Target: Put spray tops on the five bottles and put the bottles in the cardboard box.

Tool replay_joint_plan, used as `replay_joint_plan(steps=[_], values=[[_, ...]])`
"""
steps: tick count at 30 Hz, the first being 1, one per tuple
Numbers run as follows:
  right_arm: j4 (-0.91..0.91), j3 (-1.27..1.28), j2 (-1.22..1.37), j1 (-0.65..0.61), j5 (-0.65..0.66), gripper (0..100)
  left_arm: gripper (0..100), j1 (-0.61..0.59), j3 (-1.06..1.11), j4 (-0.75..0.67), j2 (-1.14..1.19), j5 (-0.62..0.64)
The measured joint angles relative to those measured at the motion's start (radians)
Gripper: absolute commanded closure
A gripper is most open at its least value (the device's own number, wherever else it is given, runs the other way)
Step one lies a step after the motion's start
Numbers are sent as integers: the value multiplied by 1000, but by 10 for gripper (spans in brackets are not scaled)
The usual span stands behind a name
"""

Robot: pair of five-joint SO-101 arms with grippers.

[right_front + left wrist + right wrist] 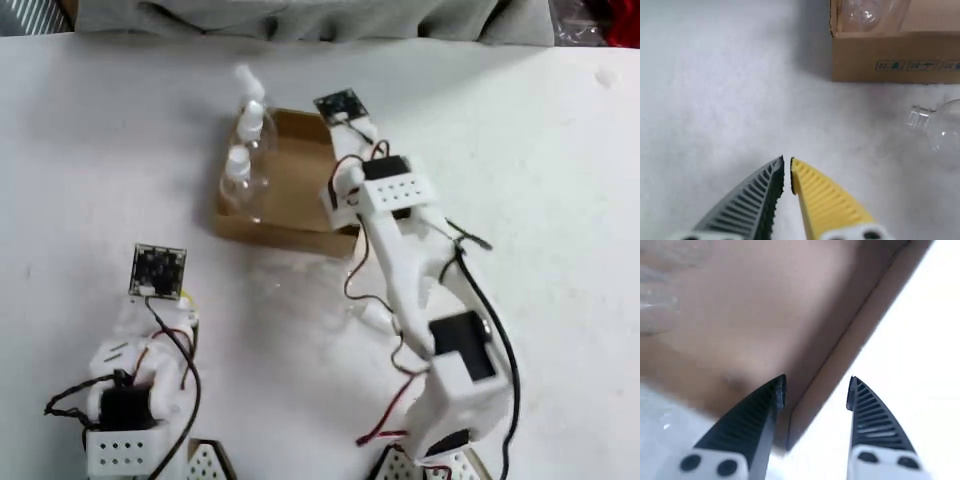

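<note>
The cardboard box [300, 170] sits mid-table, and three clear bottles [245, 150] with white spray tops lie inside along its left wall. My right gripper [815, 385] hangs open over the box's right edge [850, 340], with nothing between its black fingers; a clear bottle [655, 295] shows in the box beyond. My left gripper [786, 164] is shut and empty, its grey and yellow fingertips low over bare table, short of the box's front wall [895, 57]. A clear bottle [937, 127] without a top lies on the table in front of the box, partly under the right arm [378, 315].
The right arm [410, 250] stretches from the front edge up to the box. The left arm [140, 380] sits folded at the front left. Grey cloth [300, 15] lines the table's far edge. The white tabletop [100, 150] lies open at the left and right.
</note>
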Motion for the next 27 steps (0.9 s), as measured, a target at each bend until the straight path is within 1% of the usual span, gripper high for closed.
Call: replay_joint_plan(steps=[6, 10, 15, 17, 21, 24, 27], values=[[140, 0, -193, -2, 0, 839, 977, 0, 0, 0, 0, 0], [284, 0, -325, -23, 0, 839, 977, 0, 0, 0, 0, 0], [482, 0, -439, -120, 0, 840, 977, 0, 0, 0, 0, 0], [516, 2, -456, -169, 0, 840, 977, 0, 0, 0, 0, 0], [491, 95, -457, -281, 0, 840, 977, 0, 0, 0, 0, 0], [400, 206, -457, -364, 0, 840, 977, 0, 0, 0, 0, 0], [292, 293, -457, -410, 18, 837, 977, 0, 0, 0, 0, 0]])
